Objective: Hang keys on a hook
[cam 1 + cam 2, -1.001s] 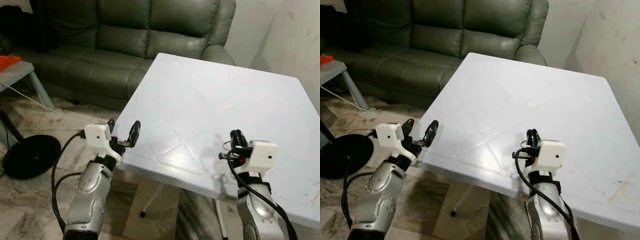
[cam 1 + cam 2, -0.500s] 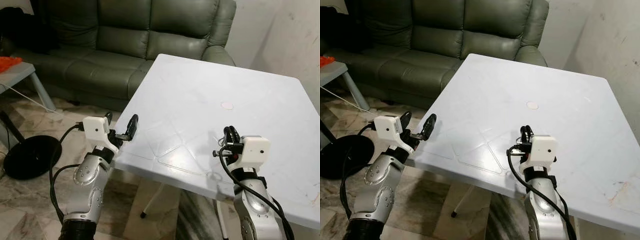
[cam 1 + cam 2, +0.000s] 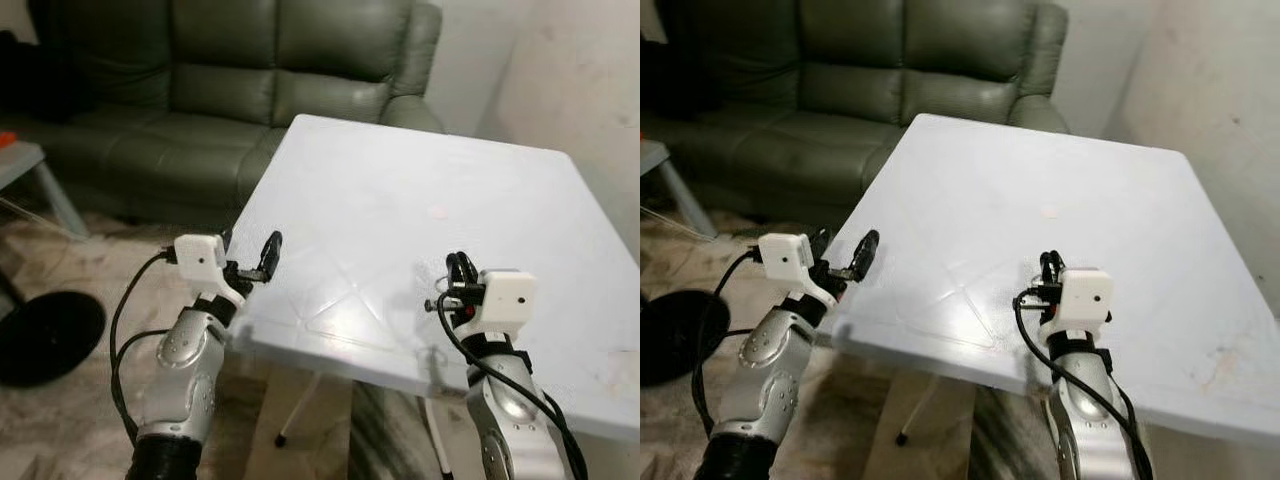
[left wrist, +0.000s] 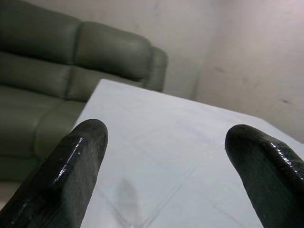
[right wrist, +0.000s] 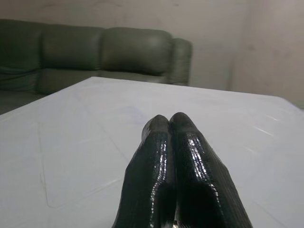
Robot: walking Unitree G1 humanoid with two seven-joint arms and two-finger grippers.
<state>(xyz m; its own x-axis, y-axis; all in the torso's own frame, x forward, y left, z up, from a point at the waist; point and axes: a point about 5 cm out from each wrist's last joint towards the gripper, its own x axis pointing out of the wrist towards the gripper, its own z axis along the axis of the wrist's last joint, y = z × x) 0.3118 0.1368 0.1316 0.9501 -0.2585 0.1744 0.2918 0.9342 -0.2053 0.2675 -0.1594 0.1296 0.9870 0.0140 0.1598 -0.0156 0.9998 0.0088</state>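
My right gripper [image 3: 460, 266] hovers over the near part of the white table [image 3: 400, 190], its two black fingers [image 5: 168, 142] pressed together. A thin metal key ring [image 3: 446, 268] pokes out beside those fingers; the keys themselves are hidden. My left gripper [image 3: 250, 248] is open with nothing between its fingers [image 4: 71, 161], level with the table's near left edge and pointing across the tabletop. No hook can be made out.
A dark green sofa [image 3: 200, 90] stands behind the table, with a pale wall [image 3: 590, 70] to the right. A small pink spot [image 3: 437, 211] marks the tabletop. On the marble floor at left lie a black round base [image 3: 40, 335] and a grey side table [image 3: 25, 165].
The whole picture has shifted, so the camera moved. The left gripper sits slightly higher and closer to the table edge. The right gripper stays shut in much the same pose.
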